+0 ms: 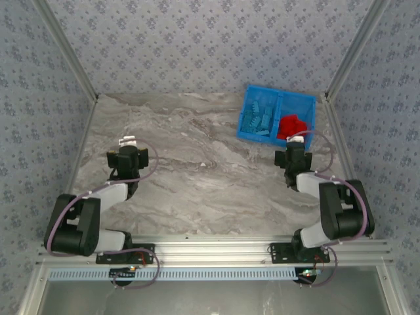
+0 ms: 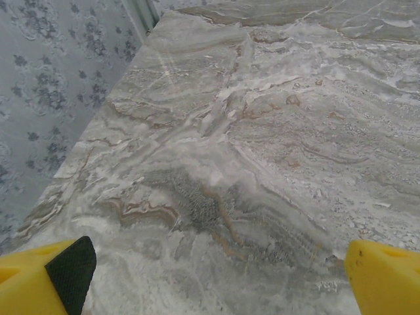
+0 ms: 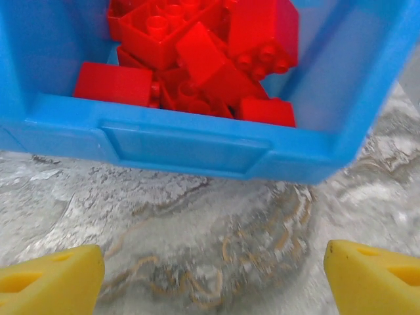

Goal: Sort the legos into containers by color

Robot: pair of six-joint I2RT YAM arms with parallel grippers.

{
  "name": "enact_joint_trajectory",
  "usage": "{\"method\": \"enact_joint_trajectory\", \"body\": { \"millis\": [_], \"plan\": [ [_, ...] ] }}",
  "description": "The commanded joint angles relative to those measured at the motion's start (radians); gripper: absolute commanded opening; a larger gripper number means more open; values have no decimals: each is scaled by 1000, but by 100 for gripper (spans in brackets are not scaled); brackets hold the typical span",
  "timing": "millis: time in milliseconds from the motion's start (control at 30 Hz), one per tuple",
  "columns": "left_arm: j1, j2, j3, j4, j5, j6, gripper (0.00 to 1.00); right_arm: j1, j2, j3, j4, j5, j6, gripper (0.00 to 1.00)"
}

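One bin (image 1: pixel 282 92), two compartments — light blue legos (image 1: pixel 259 118) left, red legos (image 3: pixel 197 59) right, too jumbled to count — left gripper (image 2: pixel 216 275) and right gripper (image 3: pixel 213 275) gaping empty.

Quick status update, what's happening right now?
Left gripper open, empty. Right gripper open, empty, facing the bin. Red legos in right compartment, light blue legos in left.

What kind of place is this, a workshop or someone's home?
Probably a robot test booth, not a home: two arms bolted to a metal rail at a marble-patterned table, wallpapered panels enclosing it, and a blue bin holding colour-sorted toy bricks.
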Motion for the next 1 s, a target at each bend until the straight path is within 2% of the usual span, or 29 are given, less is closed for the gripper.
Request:
{"method": "enact_joint_trajectory", "body": {
  "millis": [0, 100, 133, 167, 233, 267, 300, 367, 400, 433, 533, 967],
  "plan": [
    [62, 71, -33, 229, 132, 16, 99, -6, 23, 3, 180, 92, -23, 93],
    [127, 180, -66, 377, 215, -31, 99, -1, -2, -65, 285, 75, -36, 98],
    [138, 186, -58, 377, 224, -41, 99, -22, -12, -80, 305, 23, -33, 99],
    [149, 164, -40, 296, 255, -49, 99, -44, -16, -90, 313, -34, -27, 100],
    [156, 173, -44, 323, 333, -23, 99, -136, 12, -146, 398, -247, -8, 100],
    [156, 170, -32, 291, 356, -16, 99, -140, 45, -177, 518, -256, -11, 100],
    [159, 175, -34, 306, 371, -13, 99, -137, 23, -153, 424, -255, -14, 100],
    [167, 174, -28, 291, 389, -18, 99, -127, 33, -147, 440, -283, -40, 100],
    [167, 174, -27, 287, 390, -19, 99, -126, 19, -133, 381, -279, -37, 100],
    [167, 173, -27, 288, 389, -18, 99, -125, 27, -141, 419, -280, -38, 100],
    [167, 174, -28, 289, 390, -18, 99, -139, 20, -124, 372, -338, -43, 100],
    [167, 174, -27, 288, 390, -18, 99, -139, 20, -127, 376, -344, -45, 100]
  ]
}}
